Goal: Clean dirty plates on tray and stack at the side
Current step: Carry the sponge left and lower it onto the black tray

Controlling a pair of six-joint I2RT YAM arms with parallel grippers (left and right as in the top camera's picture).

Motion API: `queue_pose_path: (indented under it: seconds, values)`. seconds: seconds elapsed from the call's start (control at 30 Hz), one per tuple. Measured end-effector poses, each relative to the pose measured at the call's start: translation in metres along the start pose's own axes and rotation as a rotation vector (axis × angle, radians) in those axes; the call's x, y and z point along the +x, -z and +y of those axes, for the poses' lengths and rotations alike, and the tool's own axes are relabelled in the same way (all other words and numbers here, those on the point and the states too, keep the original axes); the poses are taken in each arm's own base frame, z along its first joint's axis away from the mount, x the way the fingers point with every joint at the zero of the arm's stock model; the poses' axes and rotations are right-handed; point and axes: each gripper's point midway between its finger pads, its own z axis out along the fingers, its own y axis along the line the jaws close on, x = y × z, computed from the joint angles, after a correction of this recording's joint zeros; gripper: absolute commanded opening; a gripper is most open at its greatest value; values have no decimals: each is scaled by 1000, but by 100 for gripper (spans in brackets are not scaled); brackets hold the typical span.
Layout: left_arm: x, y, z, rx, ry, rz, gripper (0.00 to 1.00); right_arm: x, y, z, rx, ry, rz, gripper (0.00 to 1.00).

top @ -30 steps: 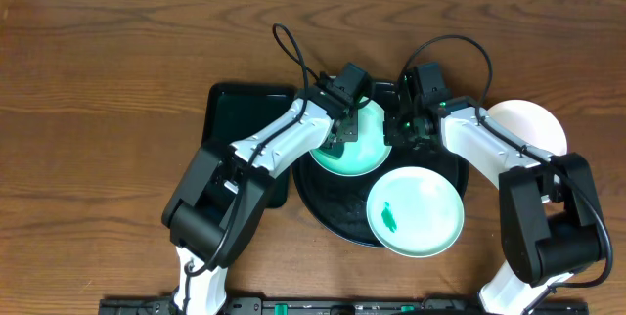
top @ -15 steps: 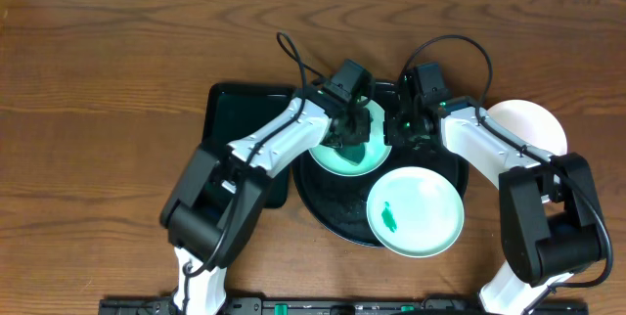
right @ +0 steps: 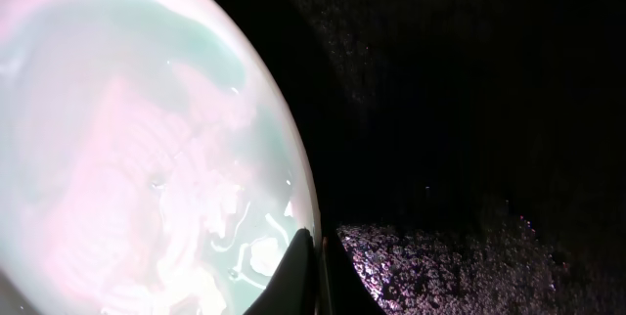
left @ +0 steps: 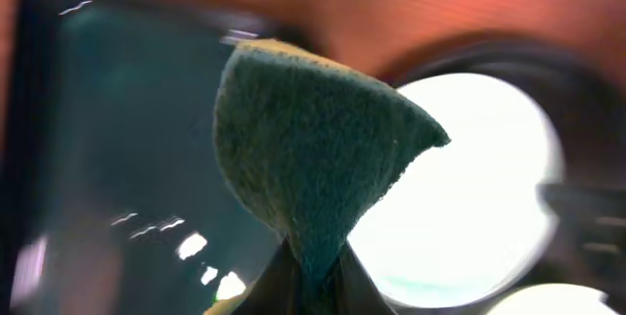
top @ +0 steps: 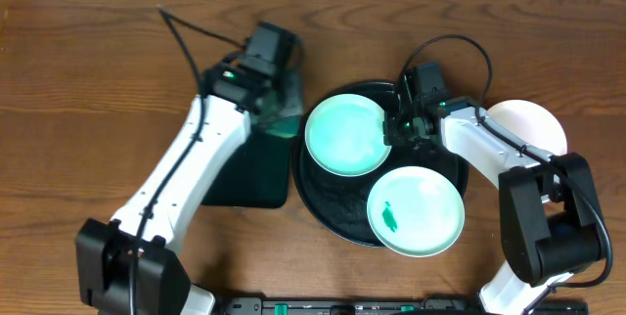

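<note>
A wiped pale mint plate (top: 344, 136) lies at the back left of the round black tray (top: 331, 201). My right gripper (top: 394, 131) is shut on that plate's right rim; in the right wrist view its tips (right: 315, 256) pinch the edge of the wet plate (right: 127, 158). A second mint plate (top: 415, 210) with a green smear (top: 389, 217) sits at the tray's front right. A white plate (top: 528, 127) lies on the table to the right. My left gripper (top: 277, 102) is shut on a dark green sponge (left: 313, 149) and holds it above the rectangular tray.
A smaller rectangular black tray (top: 245, 173) lies left of the round tray, under the left arm; it also shows in the left wrist view (left: 117, 158). Cables arch over the back of the table. Bare wood surrounds the trays.
My left gripper has lifted the sponge off the mint plate and swung left over the rectangular tray. The right gripper and the plates have not moved.
</note>
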Motion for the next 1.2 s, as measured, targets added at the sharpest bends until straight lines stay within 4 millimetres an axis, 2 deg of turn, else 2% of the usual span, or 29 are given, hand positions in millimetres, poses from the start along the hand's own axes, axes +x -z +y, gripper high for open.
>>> queue_pose_path:
  seconds: [0.17, 0.33, 0.47, 0.63, 1.07, 1.2]
  values:
    - [6, -15, 53, -112, 58, 59, 7, 0, 0, 0, -2, 0, -2, 1]
    - [21, -40, 78, -147, 74, 85, 7, -1, 0, 0, -2, 1, -2, 1]
    - [36, -59, 89, -164, 67, 108, 8, -1, 0, 0, -2, 1, -3, 1]
    - [38, -70, 95, -178, 58, 82, 7, 0, 0, 0, -2, 1, -2, 1]
    - [54, -80, 114, -258, 52, 91, 8, -1, 0, 0, -2, 1, -3, 1]
    - [53, -79, 119, -286, 50, 82, 17, -1, 0, 0, -2, 1, -3, 1]
